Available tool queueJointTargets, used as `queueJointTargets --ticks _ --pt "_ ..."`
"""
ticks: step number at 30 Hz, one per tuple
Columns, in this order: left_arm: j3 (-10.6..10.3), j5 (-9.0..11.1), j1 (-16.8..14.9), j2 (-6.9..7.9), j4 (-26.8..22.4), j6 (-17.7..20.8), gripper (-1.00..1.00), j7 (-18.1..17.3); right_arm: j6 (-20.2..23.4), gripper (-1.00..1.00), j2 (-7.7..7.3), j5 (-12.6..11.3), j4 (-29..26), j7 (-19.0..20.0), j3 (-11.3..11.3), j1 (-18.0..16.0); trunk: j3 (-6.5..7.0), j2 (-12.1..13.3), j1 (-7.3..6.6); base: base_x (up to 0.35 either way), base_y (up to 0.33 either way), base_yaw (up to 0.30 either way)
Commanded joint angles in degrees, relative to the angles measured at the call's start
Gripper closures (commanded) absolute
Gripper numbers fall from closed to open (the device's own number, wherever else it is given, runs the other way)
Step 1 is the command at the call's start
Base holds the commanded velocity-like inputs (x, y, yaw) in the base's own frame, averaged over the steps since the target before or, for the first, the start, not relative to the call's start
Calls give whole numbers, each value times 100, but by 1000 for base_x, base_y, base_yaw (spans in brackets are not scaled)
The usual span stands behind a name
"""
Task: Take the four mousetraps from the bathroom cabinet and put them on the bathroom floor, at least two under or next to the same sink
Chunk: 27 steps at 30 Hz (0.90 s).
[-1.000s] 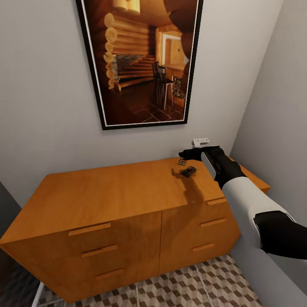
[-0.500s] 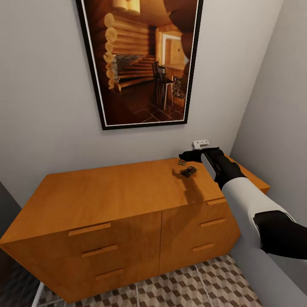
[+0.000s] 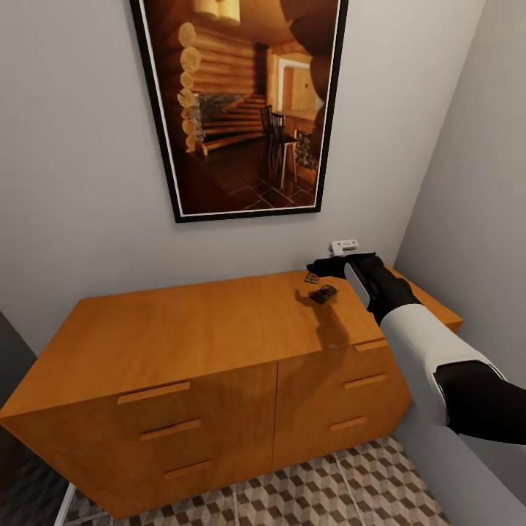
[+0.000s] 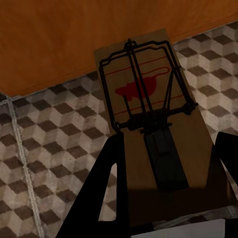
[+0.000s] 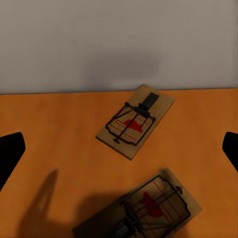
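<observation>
Cabinet (image 3: 197, 343): orange-brown, below framed picture (image 3: 237, 106); bar-handled drawers face cam.
L gripper (image 4: 163, 188): clamped on held mousetrap (image 4: 148, 114), over bathroom floor (image 4: 44, 163) just beside cabinet edge.
Far mousetrap (image 5: 135, 120): flat on cabinet top, near wall (image 5: 119, 39).
Near mousetrap (image 5: 148, 208): flat on cabinet top, just beside far one, apart.
R gripper (image 3: 318, 264): above both traps, jaws spread wide, nothing between.

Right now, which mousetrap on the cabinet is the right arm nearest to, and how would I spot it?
Find the orange-brown cabinet under the framed picture. At its back right corner lie two mousetraps. The nearer mousetrap sits toward the front, looking darker in shadow; the other mousetrap lies closer to the wall.
</observation>
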Motion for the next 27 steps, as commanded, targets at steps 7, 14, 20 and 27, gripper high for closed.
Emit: queueJointTargets --ticks 7,14,20,27 --pt "-49 55 -9 -2 20 -31 100 -14 25 -100 -5 -48 -4 -15 21 -3 -16 -3 0 0 0 0" --pt "-49 55 -7 -2 20 -31 100 -14 25 -100 -5 -48 -4 -15 21 -3 -69 -3 0 0 0 0" --pt "-49 55 -8 -2 20 -31 100 -14 25 -100 -5 -48 96 -15 21 -3 -122 -3 0 0 0 0" --pt "-49 55 -9 -2 20 -31 100 -14 -22 -100 -5 -48 191 -13 21 -4 -185 -3 0 0 0 0"
